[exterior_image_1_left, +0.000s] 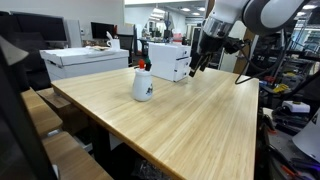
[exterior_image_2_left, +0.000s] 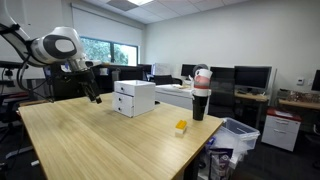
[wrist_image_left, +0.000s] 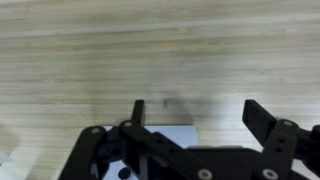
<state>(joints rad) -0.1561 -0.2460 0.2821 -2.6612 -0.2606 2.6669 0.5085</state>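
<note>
Black two-finger claw (wrist_image_left: 195, 115): jaws wide apart, holding nothing, hovering over pale wood-grain tabletop (exterior_image_1_left: 200, 120). Nearest thing is a white boxy three-drawer unit (exterior_image_2_left: 134, 98), just beside claw, upright on table, wider than tall. Drawer fronts turned twd claw's side. Any markings too small to read. Black-and-white cup w/ red top (exterior_image_2_left: 201, 95) well apart. Small yellow block (exterior_image_2_left: 181, 127) nr table edge.

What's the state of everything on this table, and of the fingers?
Fingers: open, empty, above the bare table.
Drawers: all three shut.
Cup: upright.
Yellow block: lying on the table, apart from the cup.
</note>
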